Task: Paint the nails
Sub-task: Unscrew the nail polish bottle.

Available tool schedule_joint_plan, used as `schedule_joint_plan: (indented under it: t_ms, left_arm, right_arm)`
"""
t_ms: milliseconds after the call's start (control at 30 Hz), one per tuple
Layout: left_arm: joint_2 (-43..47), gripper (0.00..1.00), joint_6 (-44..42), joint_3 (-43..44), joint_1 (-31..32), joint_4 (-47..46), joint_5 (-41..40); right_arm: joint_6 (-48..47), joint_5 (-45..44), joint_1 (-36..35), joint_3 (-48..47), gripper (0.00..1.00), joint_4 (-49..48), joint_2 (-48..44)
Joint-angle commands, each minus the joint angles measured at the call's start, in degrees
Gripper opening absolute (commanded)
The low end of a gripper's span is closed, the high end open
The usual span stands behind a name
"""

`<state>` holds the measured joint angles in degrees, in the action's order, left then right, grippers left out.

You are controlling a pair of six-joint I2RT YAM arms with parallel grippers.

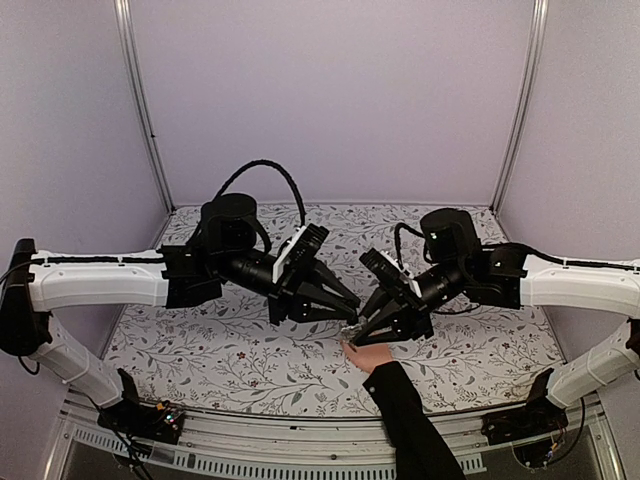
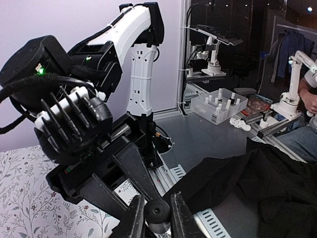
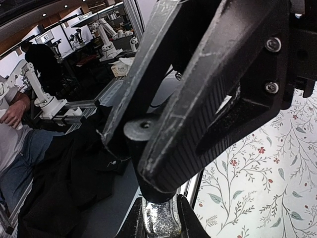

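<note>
Over the middle of the table, a small bottle of glittery polish [image 3: 161,220] sits between the fingers of my right gripper [image 3: 159,218], which is shut on its glass body. Its black cap [image 2: 157,212] points up, and the fingers of my left gripper [image 2: 156,210] press on it from both sides. In the top view the two grippers [image 1: 350,303] [image 1: 356,334] meet tip to tip just above a light-skinned hand [image 1: 368,356] with a black sleeve [image 1: 410,425]. The nails are too small to make out, and the grippers hide the fingertips.
The hand's arm reaches in across the near edge of the table between the two arm bases. The table has a floral cover [image 1: 230,350] and a metal rail [image 1: 300,445] along the front. Pale walls close off the back and sides.
</note>
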<state>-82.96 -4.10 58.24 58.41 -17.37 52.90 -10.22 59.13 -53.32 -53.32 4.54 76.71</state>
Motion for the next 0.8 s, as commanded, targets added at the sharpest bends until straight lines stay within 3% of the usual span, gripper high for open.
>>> schedule_joint_plan:
  t_ms: [0,167,300,767]
  left_arm:
    - [-0.28,0.14,0.67,0.91,0.69,-0.90,1.95]
    - [-0.18,0.00,0.88,0.30,0.57,-0.31,0.91]
    - [-0.22,0.00,1.54,0.12,0.59,-0.03,-1.63]
    - [0.05,0.00,3.63,0.03,0.56,1.22,-26.58]
  right_arm:
    - [-0.77,0.88,-0.38,-1.36,0.00,0.09,0.04]
    - [0.13,-1.02,-0.22,-0.87,0.00,-1.00,-1.30]
    - [1.13,-4.75,0.44,0.04,0.00,-2.79,-2.59]
    - [5.22,-32.22,0.85,-0.44,0.00,-4.00,-2.65]
